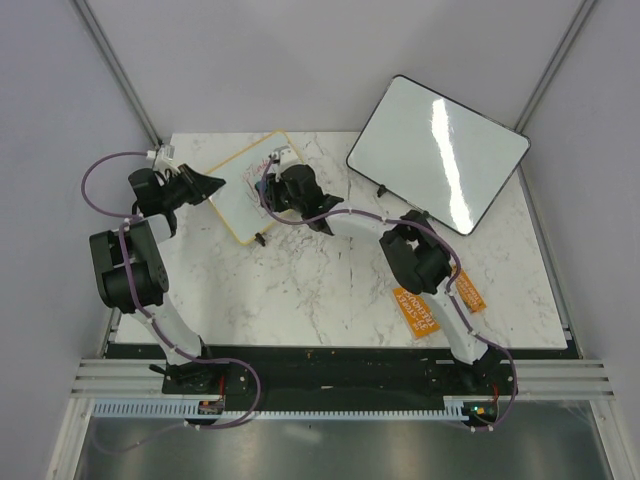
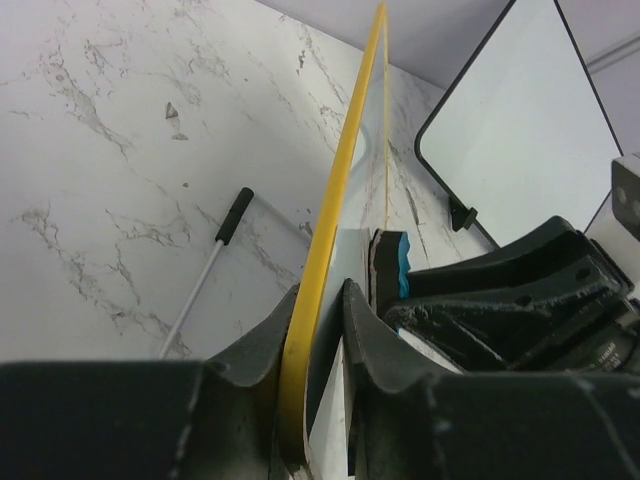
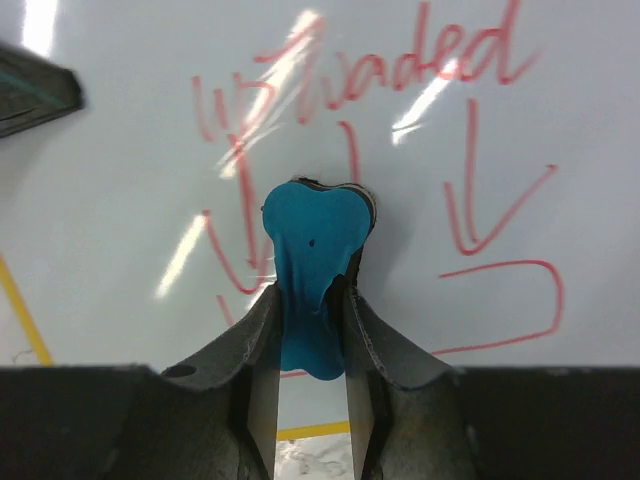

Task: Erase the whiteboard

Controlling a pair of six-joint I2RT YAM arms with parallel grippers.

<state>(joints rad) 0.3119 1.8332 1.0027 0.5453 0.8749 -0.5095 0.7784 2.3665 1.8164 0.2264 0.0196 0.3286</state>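
Observation:
The small yellow-framed whiteboard [image 1: 243, 190] stands tilted at the back left of the table, red marker writing on its face [image 3: 480, 120]. My left gripper [image 1: 212, 184] is shut on its left edge; in the left wrist view the yellow frame [image 2: 330, 230] runs between the fingers. My right gripper [image 1: 272, 188] is shut on a blue eraser [image 3: 312, 260], squeezed between the fingers and pressed flat against the board's written face. The eraser's blue edge [image 2: 403, 262] also shows in the left wrist view, against the board.
A larger black-framed blank whiteboard [image 1: 437, 150] lies at the back right, overhanging the table. Two orange labels [image 1: 418, 308] lie near the right arm. A white stick with a black tip [image 2: 215, 255] lies on the marble behind the small board.

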